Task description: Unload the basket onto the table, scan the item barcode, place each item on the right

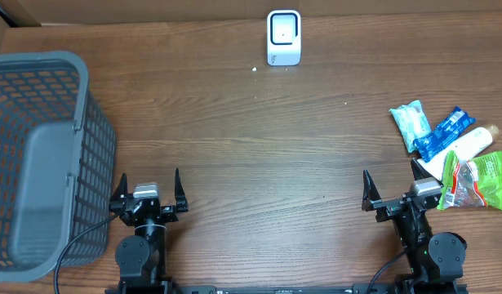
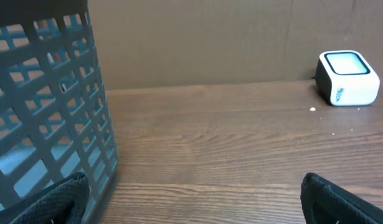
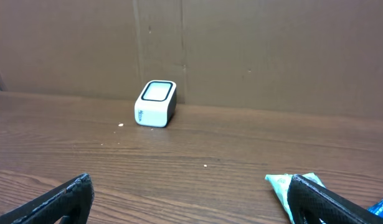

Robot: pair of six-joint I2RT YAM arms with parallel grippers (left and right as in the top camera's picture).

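At the bottom of the frame, we see our left gripper and right gripper, both spread wide and empty. Beside the right one, at the right edge, lie the packets. The grey basket fills the left side, and the white scanner stands top centre.

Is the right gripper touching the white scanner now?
Apart. The overhead view shows the open right gripper low in the frame and the scanner far from it, at the top.

Nothing reads clearly: the scanner bears a blurred side mark, the packets tiny print.
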